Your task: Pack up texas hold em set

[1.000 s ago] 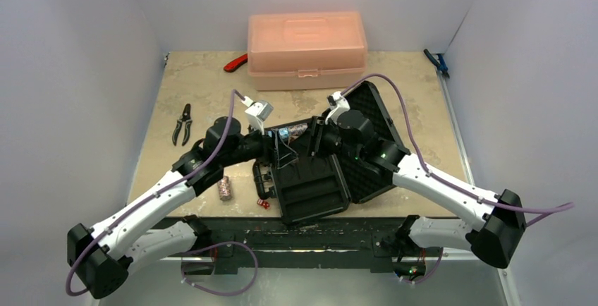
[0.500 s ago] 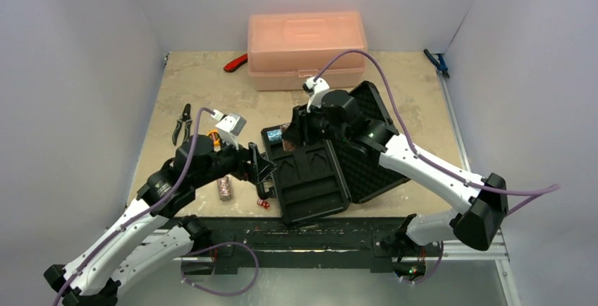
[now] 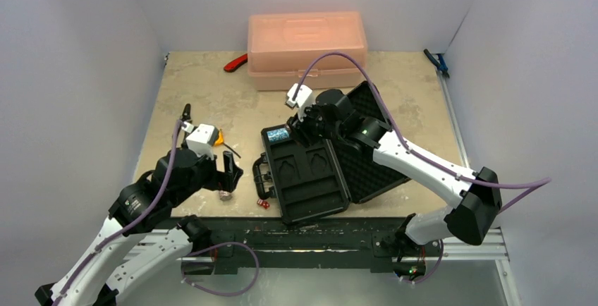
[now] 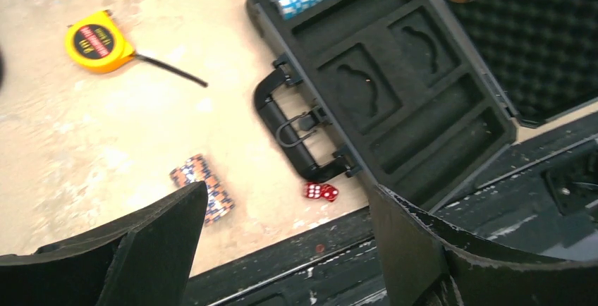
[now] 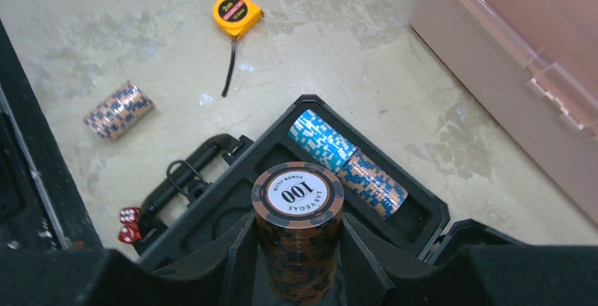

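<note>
R gripper [image 5: 297, 258]: clamped on a reddish-brown chip stack [image 5: 297, 204], "100" face toward the wrist cam.
Held stack vs slot: it hangs well above the case's far slot. Its long axis runs across the fingers, so it stands crosswise to the stacks already lying there. You'd likely need to tip it flat to seat it.
Briefcase [image 3: 310, 193]: black, open flat by the middle of the near edge. The handle [image 4: 282, 119] faces the left edge and the lid lies toward the right edge.
In case: a blue stack [image 5: 321, 140] and an orange-blue stack [image 5: 372, 182] lie on their sides, end to end, in the far slot. Other recesses look empty.
L gripper [image 4: 288, 200]: fingers spread wide, holding nothing, over the near-left area.
Loose stack [image 4: 203, 187]: on its side on the worktop near the near edge, axis slanted. It is closest to the L arm.
Dice [image 4: 320, 191]: two, red, touching, just beside the handle's near end.
Not yours: yellow tape measure [image 4: 99, 39]; pink box [image 3: 307, 41] at the far edge.
</note>
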### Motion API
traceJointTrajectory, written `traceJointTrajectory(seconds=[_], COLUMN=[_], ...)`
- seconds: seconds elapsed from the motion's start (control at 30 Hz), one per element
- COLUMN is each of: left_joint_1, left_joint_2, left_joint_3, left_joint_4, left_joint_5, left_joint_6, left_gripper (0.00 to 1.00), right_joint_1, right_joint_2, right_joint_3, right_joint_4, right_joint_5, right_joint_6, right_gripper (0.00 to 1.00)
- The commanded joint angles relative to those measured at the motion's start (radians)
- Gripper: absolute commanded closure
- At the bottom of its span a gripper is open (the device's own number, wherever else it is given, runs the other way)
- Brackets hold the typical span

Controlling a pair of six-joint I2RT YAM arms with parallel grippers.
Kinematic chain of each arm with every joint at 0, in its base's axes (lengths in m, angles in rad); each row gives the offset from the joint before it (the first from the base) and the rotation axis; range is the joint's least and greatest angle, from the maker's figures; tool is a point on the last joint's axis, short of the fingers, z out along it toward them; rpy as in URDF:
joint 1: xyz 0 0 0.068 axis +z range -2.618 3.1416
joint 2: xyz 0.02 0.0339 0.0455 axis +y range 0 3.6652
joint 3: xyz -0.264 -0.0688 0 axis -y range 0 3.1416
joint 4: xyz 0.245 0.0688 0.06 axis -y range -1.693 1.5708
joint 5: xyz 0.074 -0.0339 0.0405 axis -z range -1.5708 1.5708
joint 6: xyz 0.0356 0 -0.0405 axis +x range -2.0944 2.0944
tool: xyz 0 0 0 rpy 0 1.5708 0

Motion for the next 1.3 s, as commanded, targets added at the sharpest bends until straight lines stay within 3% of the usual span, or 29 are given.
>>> traceJointTrajectory(seconds=[0.0,0.2,0.37,0.6,1.27], left_joint_1=[0.002,0.002,0.003,0.002,0.002], left_joint_2=[-0.050,-0.099,-0.137,-0.176,-0.182], left_joint_3=[0.035,0.024,0.010,0.002,-0.001], left_joint_4=[-0.077,-0.098,-0.093,-0.089,-0.088], left_joint_5=[-0.120,-0.172,-0.176,-0.183,-0.189], left_joint_6=[0.029,0.030,0.023,0.022,0.020], left_gripper=[0.16,0.16,0.17,0.17,0.17], right_joint_1=[-0.001,-0.001,-0.001,0.001,0.022], right_joint_2=[-0.004,-0.004,0.060,0.183,0.359], right_joint_3=[0.015,-0.002,0.030,0.131,0.247], right_joint_4=[0.072,0.066,0.002,-0.113,-0.145], right_joint_5=[-0.074,-0.202,-0.210,-0.233,-0.148], right_joint_6=[-0.301,-0.588,-0.700,-0.752,-0.851], right_gripper=[1.00,1.00,1.00,1.00,1.00])
